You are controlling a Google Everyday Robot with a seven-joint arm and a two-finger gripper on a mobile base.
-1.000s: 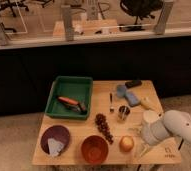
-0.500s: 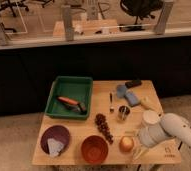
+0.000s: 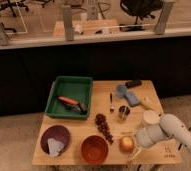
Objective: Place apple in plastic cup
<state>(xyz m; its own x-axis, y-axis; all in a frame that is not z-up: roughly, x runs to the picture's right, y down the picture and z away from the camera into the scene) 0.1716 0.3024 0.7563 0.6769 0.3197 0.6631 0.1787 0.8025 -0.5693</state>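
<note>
The pincer (image 3: 137,143) sits low over the front right part of the table (image 3: 154,95), at the end of the white arm that reaches in from the right, and its jaws stand spread wide with the apple between them. The apple (image 3: 126,144) rests on the tabletop between the pincer's open fingers, so close that it may be touching a finger, though I cannot tell. It is round, so it has no long axis to line up with, and any closing direction across its middle should do. The plastic cup (image 3: 150,118) stands upright behind the pincer and a little to its right, near the arm's forearm. The metal cup (image 3: 123,112) is behind and to the left, and the grapes (image 3: 104,128) are farther left beyond the apple. As I judge it, the coming move is a closing of the jaws on the apple, then a lift and a swing back and right to the plastic cup's mouth.
</note>
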